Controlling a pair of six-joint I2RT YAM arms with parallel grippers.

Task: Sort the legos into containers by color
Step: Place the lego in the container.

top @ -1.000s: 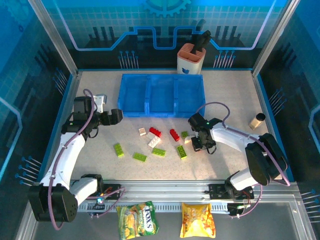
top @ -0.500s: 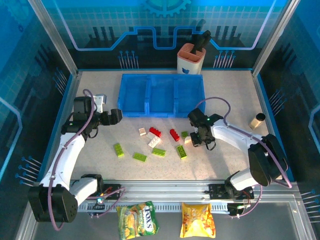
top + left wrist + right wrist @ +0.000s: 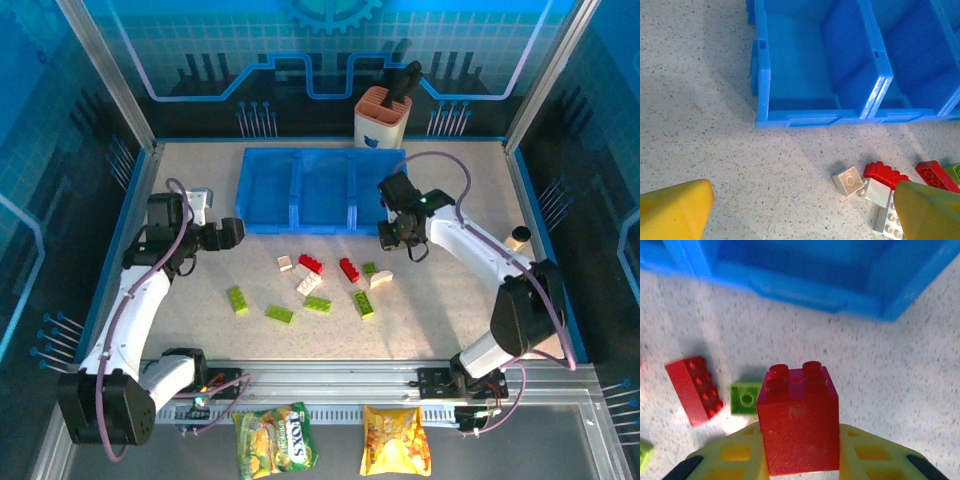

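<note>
My right gripper (image 3: 391, 237) is shut on a red two-by-two lego (image 3: 799, 420), held just in front of the right bin of the blue containers (image 3: 296, 227). Its yellow fingers (image 3: 732, 455) press on both sides of the brick. On the table below it lie a red lego (image 3: 694, 390) and a small green one (image 3: 746, 399). Several more legos are scattered in front of the tray: cream (image 3: 309, 283), red (image 3: 310, 264), green (image 3: 280, 313). My left gripper (image 3: 235, 232) hovers open at the tray's left front corner (image 3: 765, 120), with a cream lego (image 3: 850, 180) ahead of it.
An orange-and-white holder (image 3: 381, 117) stands behind the tray. A small tan cylinder (image 3: 516, 238) sits near the right wall. Two snack bags (image 3: 277, 438) lie beyond the near rail. Aluminium posts and blue walls border the table.
My right gripper has risen from beside the pile with the red lego and moved toward the far side, up to the front of the right bin. The left arm has stayed put.
</note>
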